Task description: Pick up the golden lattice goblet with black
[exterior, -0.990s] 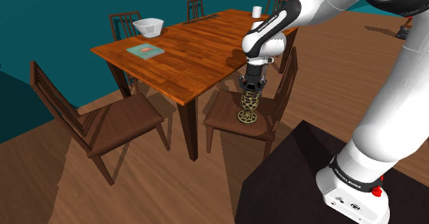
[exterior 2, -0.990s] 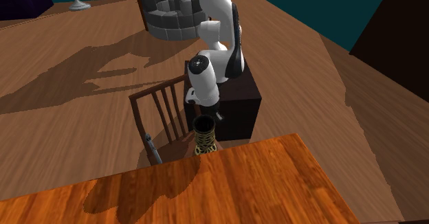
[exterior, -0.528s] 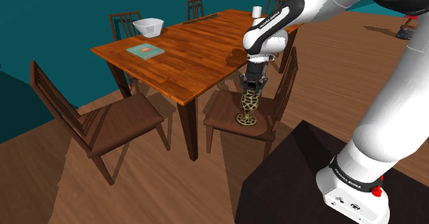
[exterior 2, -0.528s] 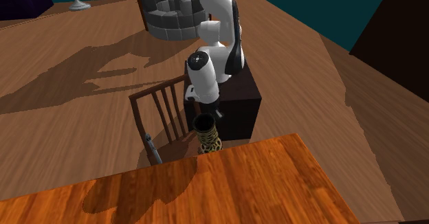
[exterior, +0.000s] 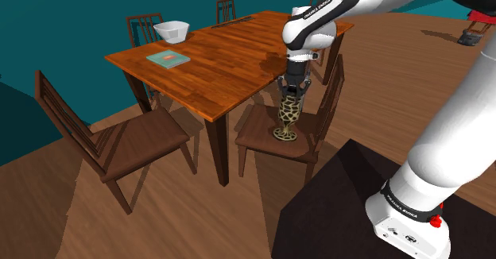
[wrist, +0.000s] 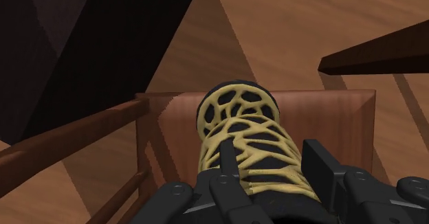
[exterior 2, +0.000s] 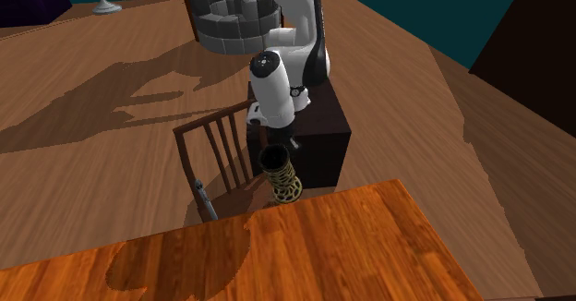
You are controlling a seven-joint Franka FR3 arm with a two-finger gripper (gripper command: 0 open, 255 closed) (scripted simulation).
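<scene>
The gripper (exterior: 291,97) is found above the seat of a brown wooden chair (exterior: 258,135) drawn up to the near side of the dining table (exterior: 230,59). The fingers (wrist: 224,166) are narrowed onto the golden lattice goblet (exterior: 288,116), one on each side of its cup, and the goblet is clasped between them (contact on both sides is plain in the wrist view). The black inner body is seen through the gold lattice (wrist: 240,130).

The goblet is observed over the chair seat (wrist: 175,119), with its round foot low over the wood. Whether the foot touches the seat cannot be told. In the second exterior view the goblet (exterior 2: 284,181) is seen leaning, with the foot towards that view's lower right, just beside the table edge (exterior 2: 351,198) and below the gripper (exterior 2: 274,156).

On the table top, a white bowl (exterior: 171,31) and a teal book (exterior: 168,57) are noted, well apart from the goblet. The dark stand (exterior: 342,210) is recorded at the shoulder view's lower right.
</scene>
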